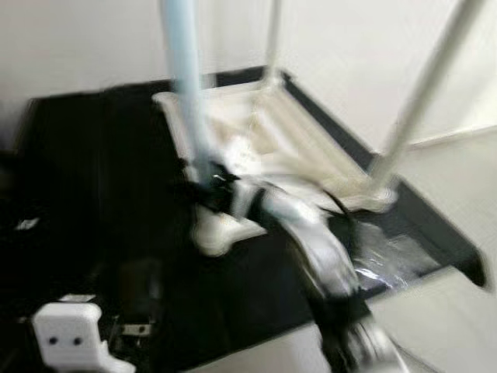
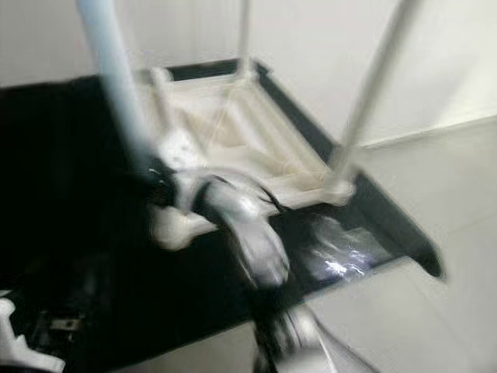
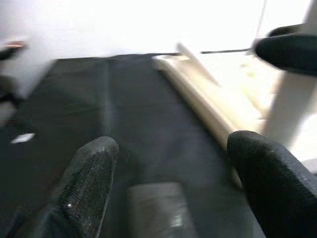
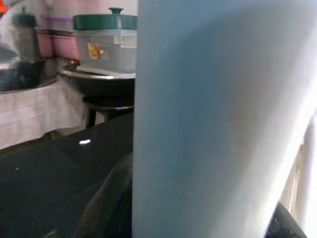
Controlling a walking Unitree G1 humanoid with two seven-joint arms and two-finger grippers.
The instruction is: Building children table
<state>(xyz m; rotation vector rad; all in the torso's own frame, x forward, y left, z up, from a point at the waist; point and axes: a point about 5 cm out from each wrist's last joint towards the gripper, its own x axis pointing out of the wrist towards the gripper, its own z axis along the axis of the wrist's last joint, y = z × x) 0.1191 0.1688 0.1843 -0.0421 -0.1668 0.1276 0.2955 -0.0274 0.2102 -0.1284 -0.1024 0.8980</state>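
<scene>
- A white tabletop [image 1: 295, 148] lies upside down on a black mat [image 1: 101, 194], near a pale wall. The head views are blurred.
- Legs stand up from its corners: a blue leg [image 1: 185, 85] at the near left corner, and a white leg [image 1: 423, 93] at the near right corner.
- A third white leg [image 1: 272, 39] rises from the far corner.
- The right gripper [image 1: 206, 183], at the end of a silver arm [image 1: 326, 256], is closed around the blue leg low down, just above the tabletop's corner.
- In the right wrist view the blue leg [image 4: 218, 119] is pressed between the dark fingers [image 4: 106, 208]. Behind it stand a clear tub with a green lid [image 4: 106, 42] and a dark bowl [image 4: 99, 82].
- The left gripper [image 3: 173, 183] hovers over the mat with its fingers spread apart, holding nothing. The tabletop's edge [image 3: 208, 104] lies just beside it.
- A crumpled clear plastic bag [image 1: 388, 260] lies on the mat near the right arm.
</scene>
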